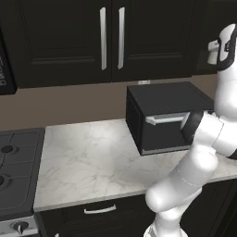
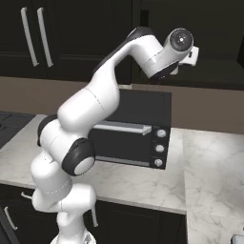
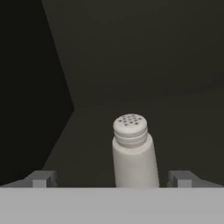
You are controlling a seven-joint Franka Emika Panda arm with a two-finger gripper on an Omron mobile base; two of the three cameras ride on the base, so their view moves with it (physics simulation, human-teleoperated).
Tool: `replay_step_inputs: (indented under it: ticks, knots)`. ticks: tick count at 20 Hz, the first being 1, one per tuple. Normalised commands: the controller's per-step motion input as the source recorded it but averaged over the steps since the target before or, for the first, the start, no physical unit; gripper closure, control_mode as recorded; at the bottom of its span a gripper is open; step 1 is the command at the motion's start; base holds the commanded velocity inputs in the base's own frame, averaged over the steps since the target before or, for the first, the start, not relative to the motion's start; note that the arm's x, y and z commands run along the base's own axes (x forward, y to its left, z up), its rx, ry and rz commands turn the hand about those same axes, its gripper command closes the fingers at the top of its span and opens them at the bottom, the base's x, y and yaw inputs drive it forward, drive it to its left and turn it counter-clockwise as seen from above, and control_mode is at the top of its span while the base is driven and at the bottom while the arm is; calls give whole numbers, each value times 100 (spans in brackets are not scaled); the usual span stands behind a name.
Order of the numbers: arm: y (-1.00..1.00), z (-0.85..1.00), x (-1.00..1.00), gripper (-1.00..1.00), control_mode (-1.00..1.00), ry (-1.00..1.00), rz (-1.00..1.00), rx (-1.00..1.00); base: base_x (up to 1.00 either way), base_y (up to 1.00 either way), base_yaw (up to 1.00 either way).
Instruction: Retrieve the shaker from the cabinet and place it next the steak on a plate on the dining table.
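Note:
In the hand view the shaker point(image 3: 133, 153), pale grey-white with a holed rounded cap, stands upright on the dark floor of the cabinet point(image 3: 131, 52). My gripper point(image 3: 112, 179) is open, its fingertips point(image 3: 41, 178) spread wide to either side of the shaker's base without touching it; the shaker sits nearer the right tip. In the base views my arm reaches up to the black upper cabinet point(image 1: 60, 41) point(image 2: 214, 28), and the hand's end is hidden in the dark opening. The steak, the plate and the dining table are out of view.
A black box-like oven point(image 1: 162, 120) point(image 2: 138, 133) stands on the marble counter point(image 1: 92, 157) right below my raised arm. A stove point(image 1: 14, 171) lies at the left. Closed cabinet doors with silver bar handles point(image 1: 102, 39) hang above the counter.

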Motion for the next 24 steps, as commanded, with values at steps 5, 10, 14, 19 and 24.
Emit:
replay_step_inputs:
  ticks: [5, 10, 14, 19, 24]
  knots:
    - [-6, 0, 31, -100, -100, 0, 1, 0, 0, 0, 0]
    - [-21, 0, 25, -100, -100, 0, 0, 0, 0, 0, 0]
    - [-21, 0, 27, -100, -100, 0, 0, 0, 0, 0, 0]
    - [-5, 0, 24, -100, -100, 0, 0, 0, 0, 0, 0]
    - [0, -4, 3, 100, -100, 0, 0, -1, 0, 0, 0]
